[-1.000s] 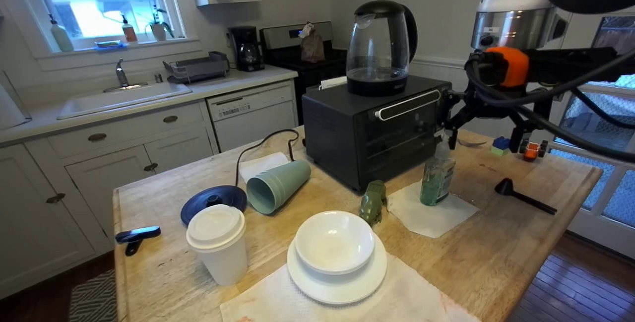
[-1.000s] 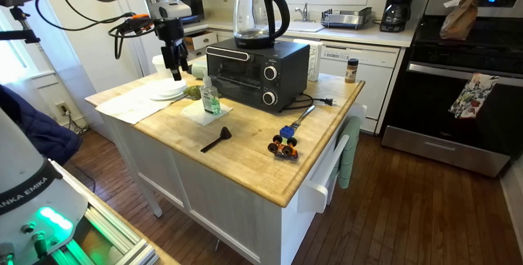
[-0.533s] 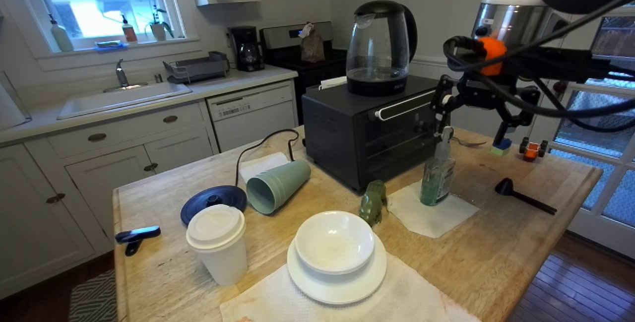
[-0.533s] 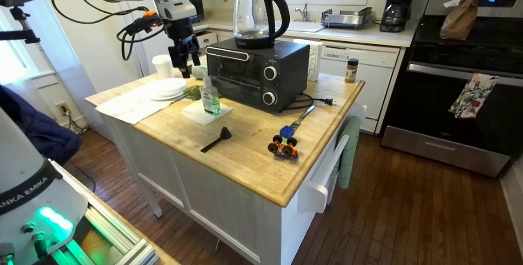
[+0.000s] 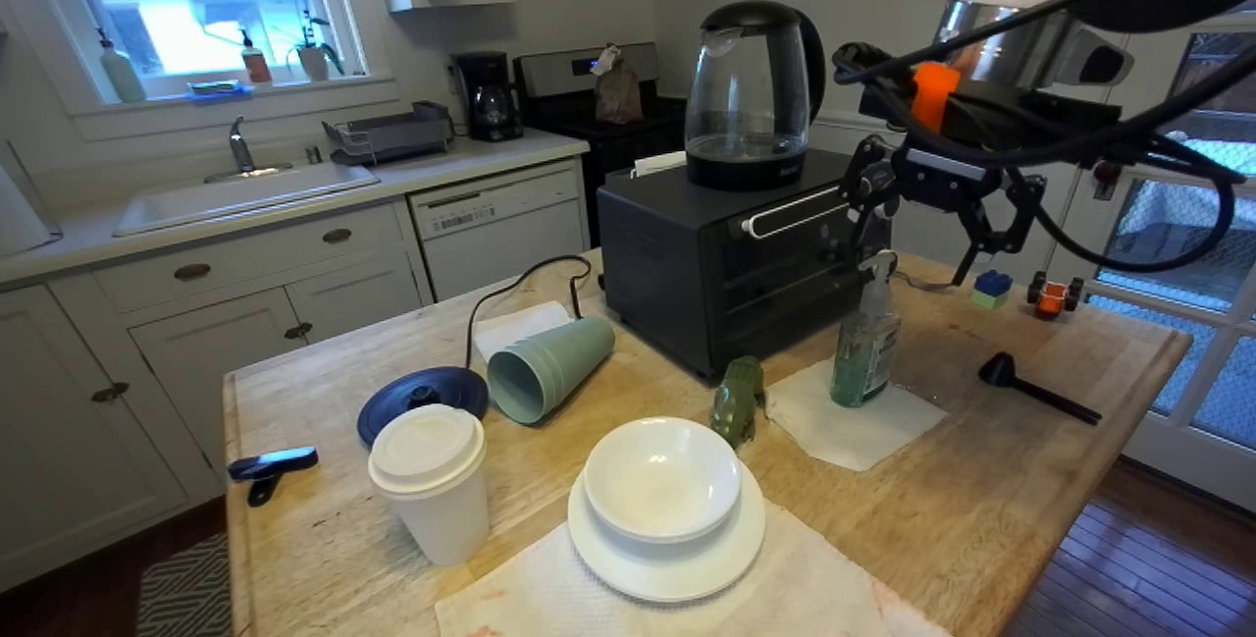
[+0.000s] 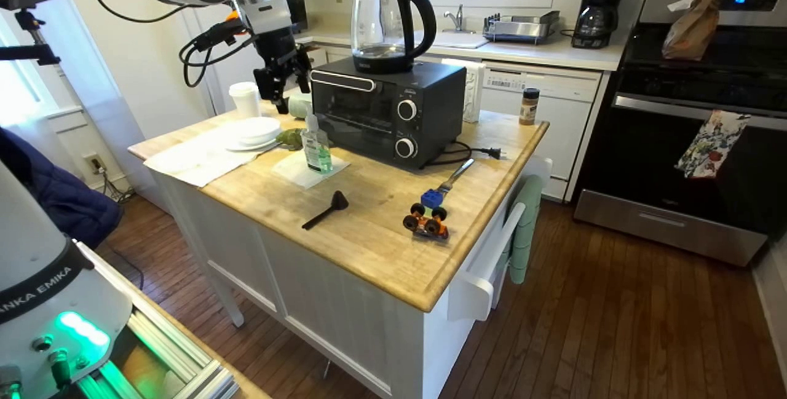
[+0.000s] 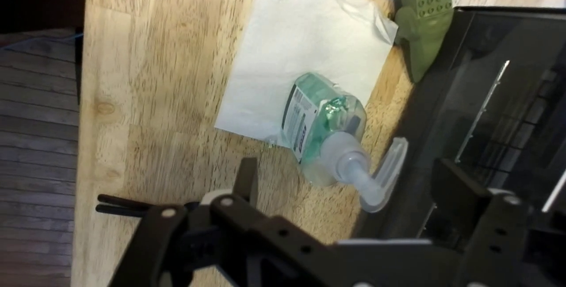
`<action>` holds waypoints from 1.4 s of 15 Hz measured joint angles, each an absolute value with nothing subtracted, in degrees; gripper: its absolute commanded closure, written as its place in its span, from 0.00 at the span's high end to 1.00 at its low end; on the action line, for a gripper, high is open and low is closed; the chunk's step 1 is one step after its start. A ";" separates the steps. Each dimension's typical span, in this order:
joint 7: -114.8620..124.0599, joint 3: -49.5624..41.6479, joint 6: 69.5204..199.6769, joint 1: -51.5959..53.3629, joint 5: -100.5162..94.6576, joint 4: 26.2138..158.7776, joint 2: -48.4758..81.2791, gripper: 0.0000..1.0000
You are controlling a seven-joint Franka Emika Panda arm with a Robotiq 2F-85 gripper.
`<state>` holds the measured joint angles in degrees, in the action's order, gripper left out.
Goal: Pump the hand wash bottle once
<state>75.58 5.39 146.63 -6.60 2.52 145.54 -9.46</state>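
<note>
The hand wash bottle (image 5: 865,357) stands upright on a white napkin (image 5: 834,443) beside the black oven. It holds green liquid and has a pale, clear pump head. It also shows in an exterior view (image 6: 317,152) and in the wrist view (image 7: 309,114). My gripper (image 5: 917,259) is open and empty, up near the pump head in both exterior views (image 6: 293,98). In the wrist view the pump head lies between the two spread fingers (image 7: 345,172), with its spout pointing toward the oven. I see no contact with the bottle.
The black oven (image 5: 677,274) stands close to the bottle, with a glass kettle (image 5: 746,166) on top. A green toy (image 7: 424,26) lies near the napkin. A black scoop (image 5: 1045,389) lies on the table. A white bowl (image 5: 662,480) sits on a plate.
My gripper has turned and tilted, and has moved toward the oven and the bottle's pump side. The bottle and the other things have not moved.
</note>
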 measured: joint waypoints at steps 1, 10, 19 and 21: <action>77.10 5.40 146.89 -6.54 2.43 145.54 -9.13 0.90; 80.91 4.22 149.28 -6.46 2.47 145.13 -6.70 0.42; 81.89 4.02 149.29 -6.45 2.15 144.28 -6.70 0.05; 82.01 4.02 149.29 -6.45 2.01 144.26 -6.70 0.05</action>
<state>82.01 4.02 149.29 -6.45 2.01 144.26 -6.70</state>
